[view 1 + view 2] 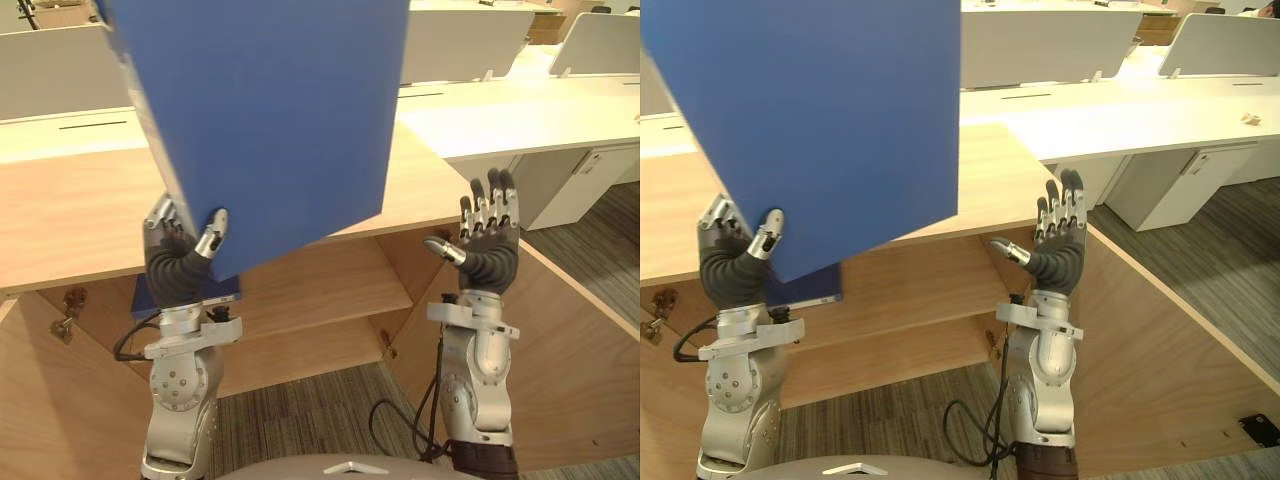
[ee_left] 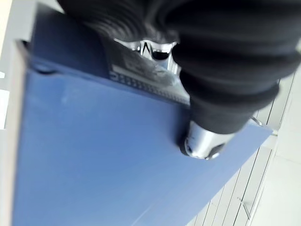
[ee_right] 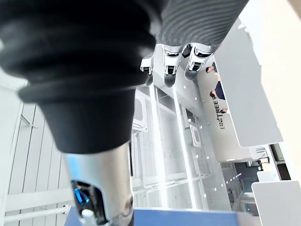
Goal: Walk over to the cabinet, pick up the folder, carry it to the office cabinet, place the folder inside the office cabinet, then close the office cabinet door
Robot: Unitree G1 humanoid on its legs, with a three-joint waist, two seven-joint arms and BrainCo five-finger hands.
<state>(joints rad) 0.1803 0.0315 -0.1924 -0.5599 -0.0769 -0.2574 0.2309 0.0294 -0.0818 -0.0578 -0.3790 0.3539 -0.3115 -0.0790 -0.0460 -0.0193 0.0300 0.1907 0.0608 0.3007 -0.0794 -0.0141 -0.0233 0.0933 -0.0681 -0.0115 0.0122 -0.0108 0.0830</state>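
A large blue folder (image 1: 270,120) is held up in front of me, tilted, above a wooden cabinet (image 1: 60,215). My left hand (image 1: 185,250) grips its lower left corner, thumb (image 2: 202,141) pressed on the blue face and fingers behind. The cabinet stands open below, with wooden shelves (image 1: 320,285) inside and its door (image 1: 560,340) swung out on the right. My right hand (image 1: 488,235) is raised beside the folder's right edge, open, fingers straight up, touching nothing.
White desks with grey dividers (image 1: 520,110) stand behind the cabinet. A white drawer unit (image 1: 580,180) sits at the right on grey carpet (image 1: 610,240). Another blue item (image 1: 810,290) rests on the cabinet's upper shelf behind my left wrist.
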